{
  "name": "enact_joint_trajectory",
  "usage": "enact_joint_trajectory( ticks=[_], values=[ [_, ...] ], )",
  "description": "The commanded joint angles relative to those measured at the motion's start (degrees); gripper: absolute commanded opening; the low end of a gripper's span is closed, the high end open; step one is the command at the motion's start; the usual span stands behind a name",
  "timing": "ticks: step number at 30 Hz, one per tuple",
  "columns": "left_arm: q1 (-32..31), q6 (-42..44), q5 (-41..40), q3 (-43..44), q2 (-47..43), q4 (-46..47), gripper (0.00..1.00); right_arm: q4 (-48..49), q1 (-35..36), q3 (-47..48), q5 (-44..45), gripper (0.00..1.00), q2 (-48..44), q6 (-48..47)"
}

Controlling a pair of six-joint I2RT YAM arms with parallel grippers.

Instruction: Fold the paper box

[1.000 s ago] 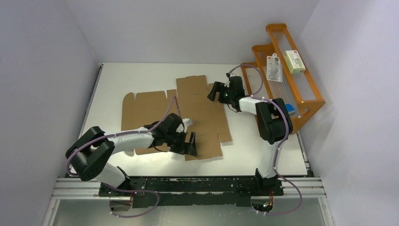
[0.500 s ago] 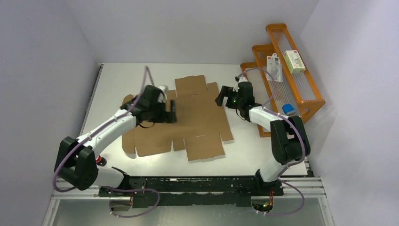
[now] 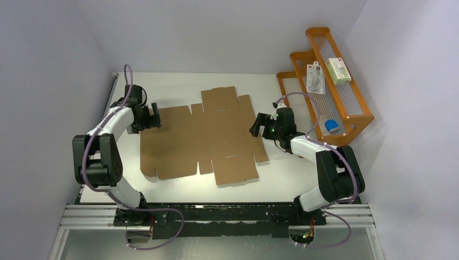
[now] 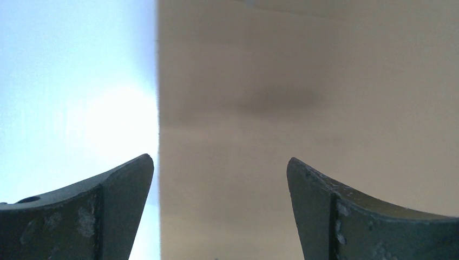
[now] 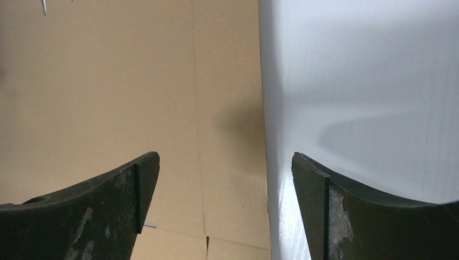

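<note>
The paper box [image 3: 203, 138] is a flat brown die-cut cardboard sheet lying unfolded on the white table [image 3: 173, 86]. My left gripper [image 3: 153, 118] is open at the sheet's far left corner. In the left wrist view its jaws [image 4: 222, 162] straddle the cardboard [image 4: 303, 81] edge, with bare table [image 4: 70, 81] to the left. My right gripper [image 3: 257, 126] is open at the sheet's right edge. The right wrist view shows cardboard [image 5: 108, 81] on the left, table [image 5: 368, 65] on the right, and that gripper [image 5: 224, 160] over the edge. Neither gripper holds anything.
An orange wire-fronted rack [image 3: 346, 116] stands at the table's right side, close behind my right arm. It carries small white packages [image 3: 315, 77] [image 3: 339, 70] and a blue item [image 3: 332, 125]. Grey walls close in the left, back and right.
My left arm swung from the sheet's near middle to its far left corner. My right gripper came back from the far flap to the right edge. The sheet shifted slightly.
</note>
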Motion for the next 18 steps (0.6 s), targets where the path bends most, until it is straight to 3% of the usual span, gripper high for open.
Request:
enact_joint_trajectory(
  ticks=[1, 8, 18],
  values=[
    [3.73, 1.75, -3.02, 1.89, 4.67, 0.54, 0.98, 1.83, -0.13, -1.42, 0.67, 0.97, -0.71, 1.25],
    [6.52, 2.1, 2.4, 1.04, 8.46, 1.25, 0.98, 2.48, 0.41, 1.49, 0.85, 0.96, 3.17, 1.3],
    [6.47, -0.68, 10.98, -8.51, 3.24, 3.53, 0.98, 2.82, 2.09, 8.4, 1.63, 0.95, 11.69, 0.84]
  ],
)
